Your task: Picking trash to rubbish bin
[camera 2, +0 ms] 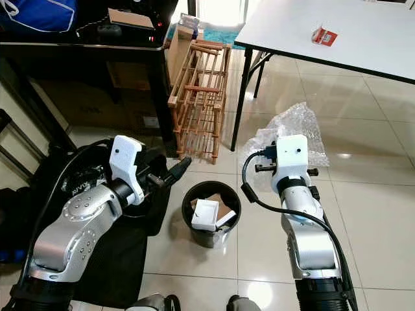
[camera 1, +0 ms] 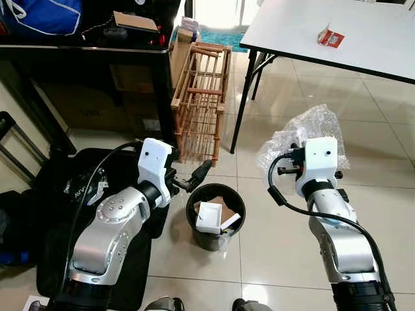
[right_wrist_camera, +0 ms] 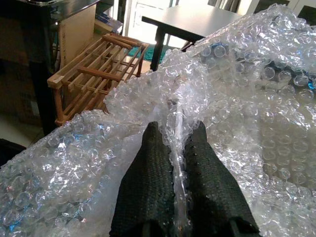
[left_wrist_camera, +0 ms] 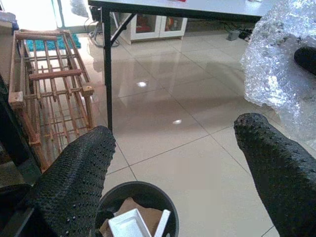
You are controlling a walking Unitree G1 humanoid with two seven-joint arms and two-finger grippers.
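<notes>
Your right gripper [right_wrist_camera: 177, 163] has the bubble wrap [right_wrist_camera: 237, 113] pinched.
Fingers closed tight on a fold; left gripper [left_wrist_camera: 173, 163] spread wide above the bin [camera 1: 215, 223].

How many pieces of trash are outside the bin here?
2: the bubble wrap pinched in the right gripper, and a small red-and-white carton on the white table. More may be hidden.

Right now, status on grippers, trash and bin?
Right gripper shut on bubble wrap, held right of the bin. Left gripper open, above the bin's left edge. Nothing between wrap and bin.
</notes>
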